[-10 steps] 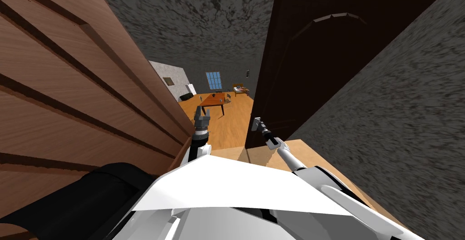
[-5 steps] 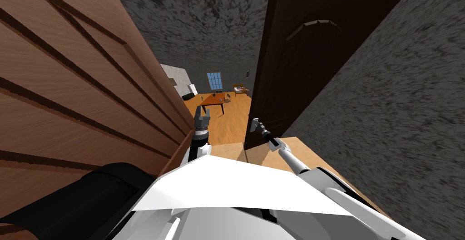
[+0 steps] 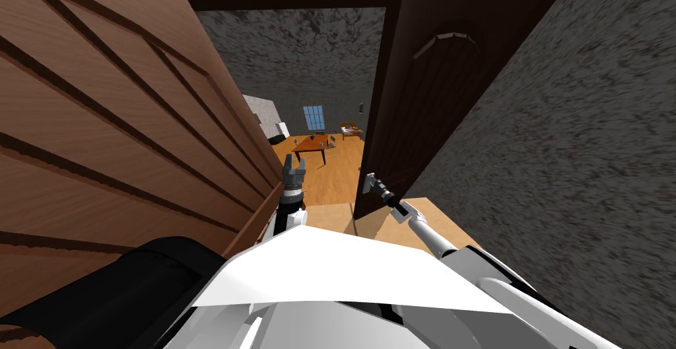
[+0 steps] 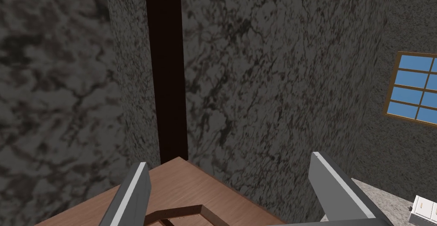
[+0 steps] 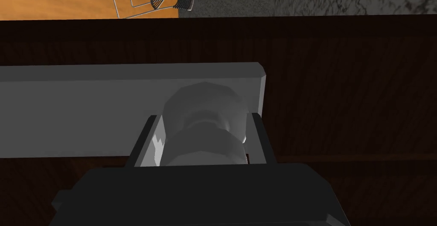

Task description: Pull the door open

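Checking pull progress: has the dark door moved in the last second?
Yes. The dark door has swung further open: its arched panel now sits nearer the far window, which kept its place.

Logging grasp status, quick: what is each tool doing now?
Left tool: open, holding nothing.
Right tool: shut on the grey door handle.

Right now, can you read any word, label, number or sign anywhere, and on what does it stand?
No text can be read.
The dark door, its grey plate and the knob gripped by the right claw bear no lettering.
A small dark panel in the room beyond is too small to read.
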You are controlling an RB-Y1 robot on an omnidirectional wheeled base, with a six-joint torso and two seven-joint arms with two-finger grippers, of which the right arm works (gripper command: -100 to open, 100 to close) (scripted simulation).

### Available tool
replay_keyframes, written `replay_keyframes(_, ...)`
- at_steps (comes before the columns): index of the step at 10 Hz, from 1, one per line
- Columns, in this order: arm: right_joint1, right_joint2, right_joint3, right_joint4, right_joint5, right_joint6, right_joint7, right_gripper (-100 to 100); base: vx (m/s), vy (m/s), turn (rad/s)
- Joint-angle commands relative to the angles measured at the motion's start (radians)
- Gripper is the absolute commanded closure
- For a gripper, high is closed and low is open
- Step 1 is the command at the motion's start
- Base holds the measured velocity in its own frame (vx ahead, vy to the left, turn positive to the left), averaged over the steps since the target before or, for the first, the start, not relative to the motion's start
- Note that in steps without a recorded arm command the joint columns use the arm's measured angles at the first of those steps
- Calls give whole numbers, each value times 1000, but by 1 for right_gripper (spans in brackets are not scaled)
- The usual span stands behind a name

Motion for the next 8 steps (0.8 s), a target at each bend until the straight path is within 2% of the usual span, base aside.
replay_keyframes(1,12,-35,25,-13,10,-40,-34,100,-102,-153,46)
replay_keyframes(4,22,-72,58,-24,23,-88,-73,100,-135,-148,34)
replay_keyframes(5,27,-91,75,-30,29,-113,-95,100,-122,-143,35)
replay_keyframes(6,22,-78,69,-23,27,-100,-82,100,-59,-66,4)
replay_keyframes(7,28,-95,84,-18,34,-136,-100,100,-88,-118,68)
replay_keyframes(8,28,-100,88,-16,35,-146,-104,100,-124,-160,81)
